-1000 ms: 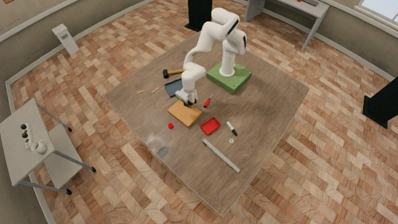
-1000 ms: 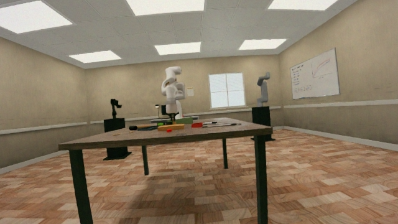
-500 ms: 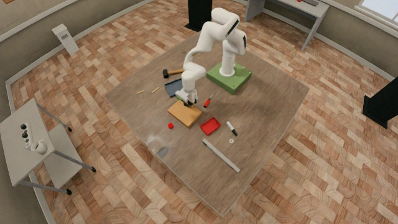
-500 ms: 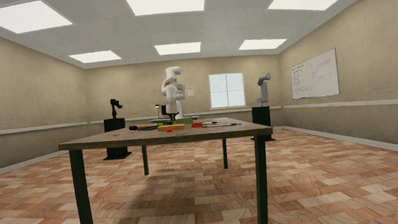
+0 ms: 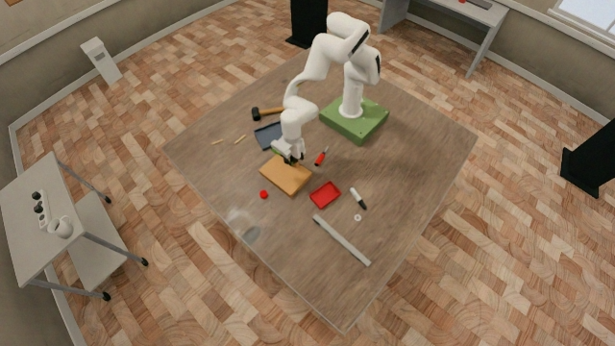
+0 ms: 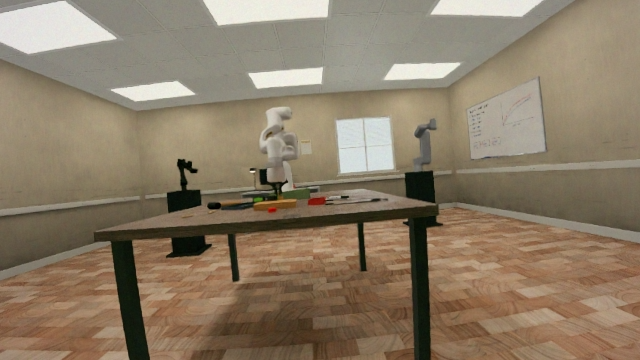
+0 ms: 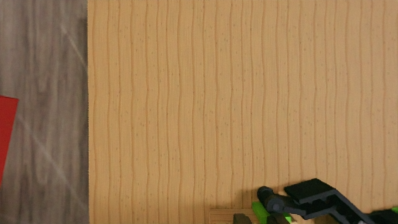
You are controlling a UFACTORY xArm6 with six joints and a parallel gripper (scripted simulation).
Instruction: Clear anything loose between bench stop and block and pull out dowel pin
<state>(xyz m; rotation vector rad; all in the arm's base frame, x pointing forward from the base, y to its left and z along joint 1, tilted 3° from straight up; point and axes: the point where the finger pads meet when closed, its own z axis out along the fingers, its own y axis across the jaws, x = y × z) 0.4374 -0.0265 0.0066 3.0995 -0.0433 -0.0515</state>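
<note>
The tan bench board [image 5: 283,179] [image 6: 275,204] [image 7: 200,100] lies flat in the middle of the table. My gripper [image 5: 291,160] [image 6: 276,193] stands low over the board's back edge, fingers pointing down. It is shut on a thin thing there, which I take for the dowel pin; the pin itself is hidden by the fingers. In the wrist view the black and green spring clamp [image 7: 320,200] shows at the bottom edge. Beside it is a corner of the small wooden block [image 7: 222,216]. The stop and the hole are out of sight.
A hammer [image 5: 266,111] and a dark tray [image 5: 269,135] lie behind the board, with two loose dowels [image 5: 239,138] to the left. A red screwdriver [image 5: 321,157], red tray [image 5: 325,194] [image 7: 6,135], marker [image 5: 357,198], washer [image 5: 357,217], grey bar [image 5: 342,240] and red cap [image 5: 263,194] lie around.
</note>
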